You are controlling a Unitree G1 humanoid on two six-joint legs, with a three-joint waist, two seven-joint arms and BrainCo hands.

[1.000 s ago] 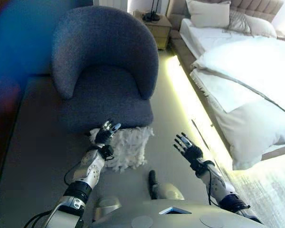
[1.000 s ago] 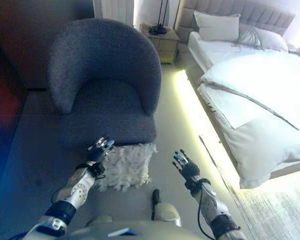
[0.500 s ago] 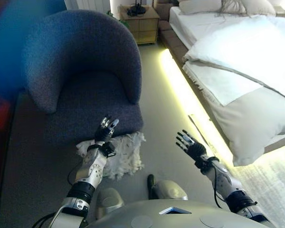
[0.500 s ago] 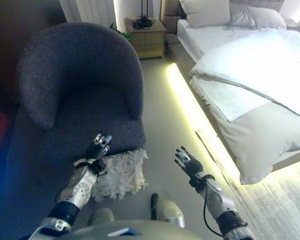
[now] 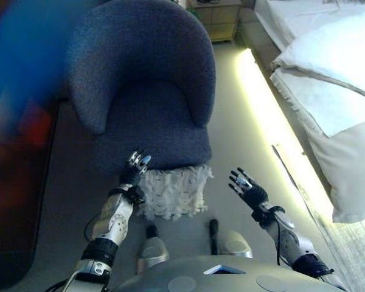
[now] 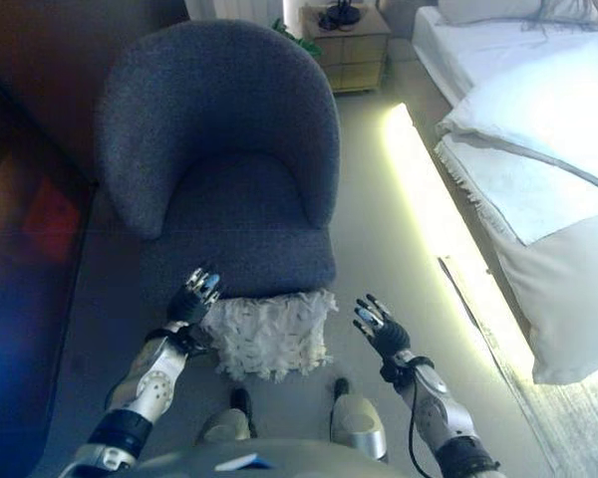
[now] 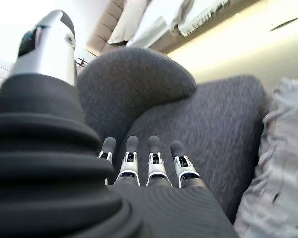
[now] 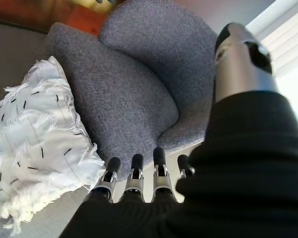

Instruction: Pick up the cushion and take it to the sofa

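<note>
Left hand (image 5: 134, 173) and right hand (image 5: 248, 190) seemingly open, raised.

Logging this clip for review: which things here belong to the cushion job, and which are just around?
Job:
white fringed cushion on the floor
grey armchair behind it
left hand, open
right hand, open

Just around:
bed
bedside cabinet

Bed (image 6: 538, 149) w/ white duvet at right; wooden nightstand (image 6: 351, 45) behind; lit strip (image 6: 434, 219) along bed base.
</note>
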